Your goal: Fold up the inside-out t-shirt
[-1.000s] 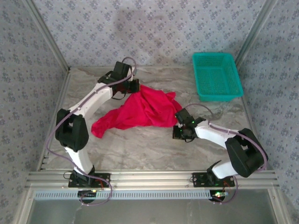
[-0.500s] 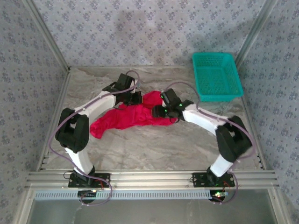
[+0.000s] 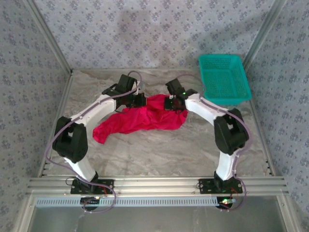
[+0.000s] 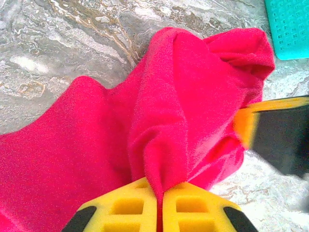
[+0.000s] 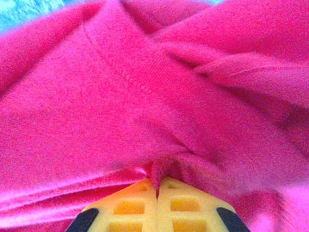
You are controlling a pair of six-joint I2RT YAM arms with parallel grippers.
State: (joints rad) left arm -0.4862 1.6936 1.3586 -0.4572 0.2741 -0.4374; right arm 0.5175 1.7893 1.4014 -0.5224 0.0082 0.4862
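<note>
Patterned blue-grey wall panels [image 3: 159,34] close in three sides of the setting, with a metal frame rail [image 3: 154,184] along the near edge.

1. Tabletop [image 3: 159,150]: marbled grey-beige surface. It is bare along the near edge and at the left edge.
2. Left arm [image 3: 91,113]: white and black. It reaches from the near left corner toward the far edge, left of centre.
3. Right arm [image 3: 212,113]: same make. It rises from the near right corner and bends inward, and its forearm crosses between the cloth and the basket.
4. Inside-out t-shirt [image 3: 140,118]: bright red and crumpled into a long heap. It lies mid-tabletop toward the far edge, with its low end trailing toward the left edge. The two gripper bodies cover its far edge.
5. Teal mesh basket [image 3: 224,79]: sits at the far right corner, near the cloth's right end but apart from it. In the left wrist view a strip of marble separates the basket's corner [image 4: 289,29] from the cloth [image 4: 96,145].
6. Left gripper [image 3: 137,100]: at the far left of the heap. Its yellow fingers [image 4: 130,208] are pressed together on a raised ridge of red fabric.
7. Right gripper [image 3: 172,104]: at the far right of the heap. Its yellow fingers [image 5: 130,205] are closed on a pinch of cloth [image 5: 145,96], which bunches in folds just ahead of them. It also shows at the right of the left wrist view [image 4: 275,130], touching the fabric.
</note>
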